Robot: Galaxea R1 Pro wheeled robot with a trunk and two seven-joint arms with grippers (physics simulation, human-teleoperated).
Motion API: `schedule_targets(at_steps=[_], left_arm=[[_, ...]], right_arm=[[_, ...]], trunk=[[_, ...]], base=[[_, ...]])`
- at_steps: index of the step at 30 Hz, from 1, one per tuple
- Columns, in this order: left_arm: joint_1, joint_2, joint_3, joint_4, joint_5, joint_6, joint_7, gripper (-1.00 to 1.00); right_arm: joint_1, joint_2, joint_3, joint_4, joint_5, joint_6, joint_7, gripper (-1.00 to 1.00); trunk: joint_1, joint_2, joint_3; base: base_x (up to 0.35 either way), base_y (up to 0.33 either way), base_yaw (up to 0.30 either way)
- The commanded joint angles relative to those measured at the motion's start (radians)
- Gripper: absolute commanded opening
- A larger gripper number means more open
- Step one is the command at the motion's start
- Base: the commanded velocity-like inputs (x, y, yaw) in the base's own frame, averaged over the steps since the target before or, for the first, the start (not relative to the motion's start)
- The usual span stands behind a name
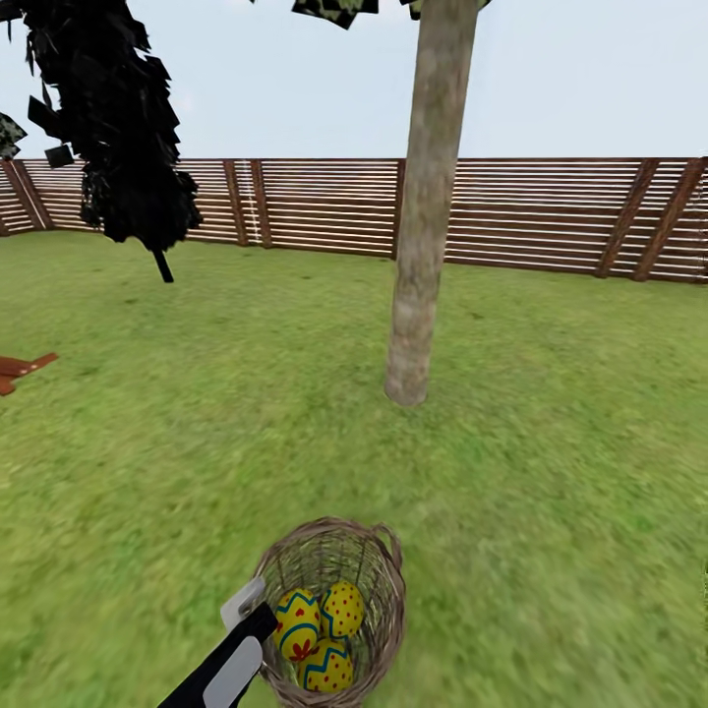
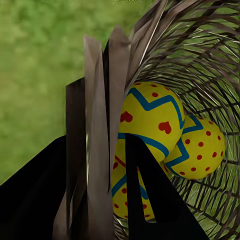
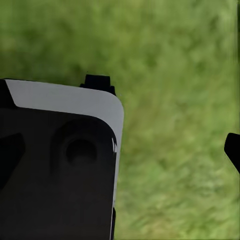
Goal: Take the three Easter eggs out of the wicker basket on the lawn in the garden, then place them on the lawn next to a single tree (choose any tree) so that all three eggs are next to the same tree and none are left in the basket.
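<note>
A fenced lawn [image 1: 551,472] holds the wicker basket [image 1: 385,600] at six o'clock, the tree [image 1: 418,295] at twelve. The left claw [image 1: 246,615] clamps the basket's rim, the three Easter eggs [image 1: 320,629] inside. Best carry it level to the trunk; the right claw is open and empty.

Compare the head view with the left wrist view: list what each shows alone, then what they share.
Head view alone: the tree, the wooden fence, a black-leaved tree and sky.

Left wrist view alone: close detail, such as red hearts on the nearest egg and the weave of the basket wall.

Both: the wicker basket holding the three Easter eggs, the left claw at its rim, and the lawn.
</note>
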Motion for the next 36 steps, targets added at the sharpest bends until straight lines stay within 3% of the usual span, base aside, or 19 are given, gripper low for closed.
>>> schedule_targets(at_steps=[1, 8, 9, 12, 16, 18, 20, 23, 25, 26, 29, 30, 31, 32, 34, 36], left_arm=[[-0.001, 0.001, -0.007, -0.002, 0.008, -0.005, 0.006, -1.0], [-0.001, 0.002, -0.006, -0.002, 0.008, -0.005, 0.007, -1.0], [-0.001, 0.002, -0.006, -0.002, 0.008, -0.005, 0.007, -1.0], [-0.001, 0.002, -0.006, -0.002, 0.008, -0.005, 0.008, -1.0], [-0.001, 0.003, -0.006, -0.002, 0.008, -0.005, 0.008, -1.0], [-0.001, 0.003, -0.006, -0.002, 0.008, -0.005, 0.008, -1.0], [-0.001, 0.003, -0.006, -0.001, 0.008, -0.005, 0.008, -1.0], [-0.001, 0.003, -0.006, -0.001, 0.008, -0.005, 0.008, -1.0], [-0.001, 0.004, -0.006, -0.001, 0.008, -0.005, 0.008, -1.0], [-0.001, 0.004, -0.006, -0.001, 0.008, -0.005, 0.008, -1.0], [-0.001, 0.003, -0.006, 0.0, 0.008, -0.005, 0.008, -1.0], [-0.001, 0.003, -0.006, 0.0, 0.008, -0.005, 0.008, -1.0], [-0.001, 0.003, -0.006, 0.001, 0.008, -0.005, 0.008, -1.0], [-0.001, 0.003, -0.006, 0.002, 0.008, -0.005, 0.008, -1.0], [-0.001, 0.003, -0.006, 0.003, 0.008, -0.005, 0.008, -1.0], [-0.001, 0.003, -0.007, 0.003, 0.008, -0.005, 0.008, -1.0]], right_arm=[[-0.002, 0.0, -0.008, 0.004, 0.011, -0.006, -0.004, 1.0], [-0.006, -0.008, -0.005, -0.021, 0.013, 0.002, 0.011, 1.0], [-0.007, -0.009, -0.005, -0.062, 0.026, 0.003, 0.053, 1.0], [-0.008, -0.011, -0.007, -0.274, 0.044, 0.01, 0.365, 1.0], [-0.008, -0.008, -0.015, -0.528, 0.031, 0.027, 0.414, 1.0], [-0.009, -0.011, -0.016, -0.65, 0.03, 0.115, 0.422, 1.0], [-0.009, -0.011, -0.018, -0.846, 0.029, 0.273, 0.566, 1.0], [-0.009, -0.012, -0.029, -0.978, 0.027, 0.31, 0.78, 1.0], [-0.009, -0.013, -0.099, -0.992, 0.028, 0.311, 0.88, 1.0], [-0.009, -0.013, -0.122, -0.992, 0.029, 0.311, 0.899, 1.0], [-0.009, -0.026, -0.125, -0.984, 0.034, 0.309, 0.935, 1.0], [-0.009, -0.043, -0.123, -0.979, 0.036, 0.31, 1.015, 1.0], [-0.009, -0.063, -0.119, -0.975, 0.045, 0.31, 1.217, 1.0], [-0.009, -0.069, -0.119, -0.975, 0.06, 0.309, 1.33, 1.0], [-0.009, -0.076, -0.123, -0.974, 0.074, 0.307, 1.428, 1.0], [-0.009, -0.078, -0.124, -0.974, 0.073, 0.306, 1.436, 1.0]], trunk=[[0.001, 0.0, -0.001], [0.001, 0.0, -0.001], [0.001, 0.0, -0.001], [0.001, 0.0, -0.001], [0.001, 0.0, -0.001], [0.001, 0.0, -0.001], [0.001, 0.0, -0.001], [0.001, 0.0, -0.001], [0.001, 0.0, -0.001], [0.001, 0.0, -0.001], [0.001, 0.0, -0.001], [0.001, 0.0, -0.001], [0.001, 0.0, -0.001], [0.001, 0.0, -0.001], [0.001, 0.0, -0.001], [0.001, 0.0, -0.001]], base=[[0.341, 0.0, -0.255], [0.341, 0.0, -0.035], [0.341, 0.0, 0.0], [0.341, 0.0, 0.0], [0.341, 0.0, 0.0], [0.341, 0.0, 0.0], [0.341, 0.0, 0.0], [0.341, 0.0, 0.0], [0.341, 0.0, 0.0], [0.341, 0.0, 0.0], [0.341, 0.0, 0.0], [0.341, 0.0, 0.0], [0.341, 0.0, 0.0], [0.341, 0.0, 0.0], [0.341, 0.0, 0.0], [0.341, 0.0, 0.0]])
